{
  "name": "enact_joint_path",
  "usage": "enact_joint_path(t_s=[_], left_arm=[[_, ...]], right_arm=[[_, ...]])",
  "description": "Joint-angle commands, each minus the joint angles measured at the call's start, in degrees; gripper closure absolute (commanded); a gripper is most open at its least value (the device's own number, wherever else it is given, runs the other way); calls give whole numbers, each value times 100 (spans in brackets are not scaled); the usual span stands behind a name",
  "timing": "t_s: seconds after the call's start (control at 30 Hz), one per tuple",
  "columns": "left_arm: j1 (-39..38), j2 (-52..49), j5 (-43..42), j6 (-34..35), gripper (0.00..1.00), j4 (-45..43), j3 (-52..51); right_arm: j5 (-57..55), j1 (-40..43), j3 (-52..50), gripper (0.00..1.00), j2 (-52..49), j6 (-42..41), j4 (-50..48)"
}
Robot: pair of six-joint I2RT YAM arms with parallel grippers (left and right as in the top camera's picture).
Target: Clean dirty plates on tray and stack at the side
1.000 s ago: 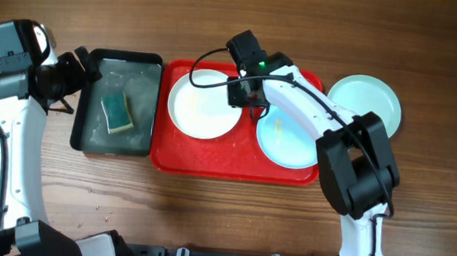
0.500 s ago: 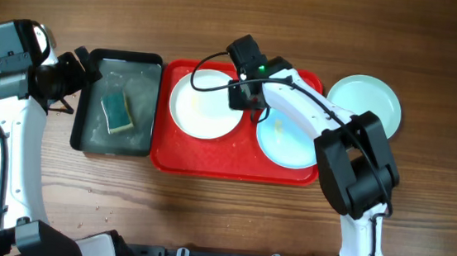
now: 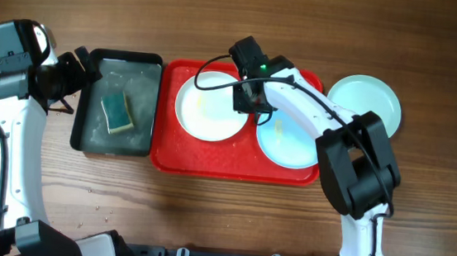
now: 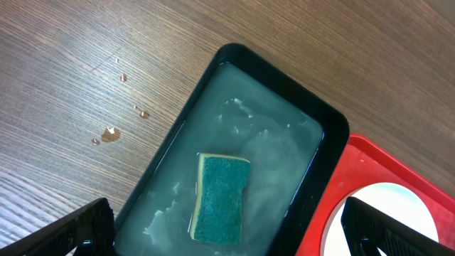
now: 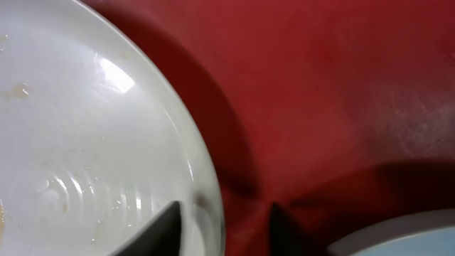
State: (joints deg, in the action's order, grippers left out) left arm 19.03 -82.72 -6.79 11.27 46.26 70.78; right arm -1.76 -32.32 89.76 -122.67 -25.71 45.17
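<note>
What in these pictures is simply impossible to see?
Overhead: the right tool's fingertips, hidden beneath its own wrist.
Overhead: part of the turquoise plate on the red tray, covered by the right arm.
Right wrist: most of the white plate, cut off by the frame.
Left wrist: the sponge's underside, down in cloudy water.

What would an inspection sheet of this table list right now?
Surface: wooden table, water drops beside black tray.
Job's things: smeared white plate and turquoise plate on red tray; second turquoise plate off it, right.
Clutter: black tray holds water and a sponge.
Pincers: left pincer open, empty; right pincer open astride white plate's rim.
Cables: black cable loops over white plate.
Surroundings: nothing seen.
</note>
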Motion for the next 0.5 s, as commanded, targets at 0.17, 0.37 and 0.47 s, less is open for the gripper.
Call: enact_joint_path(t_s=[0.17, 0.37, 0.47], left_arm=[[4, 9, -46, 33, 0, -13, 59], [-7, 11, -251, 33, 0, 46, 59], [-107, -35, -1152, -595, 0, 581, 24]], right_arm=[[227, 39, 2, 38, 221, 7, -57], [240, 39, 0, 35, 219, 26, -55], [240, 39, 0, 30, 219, 24, -52]])
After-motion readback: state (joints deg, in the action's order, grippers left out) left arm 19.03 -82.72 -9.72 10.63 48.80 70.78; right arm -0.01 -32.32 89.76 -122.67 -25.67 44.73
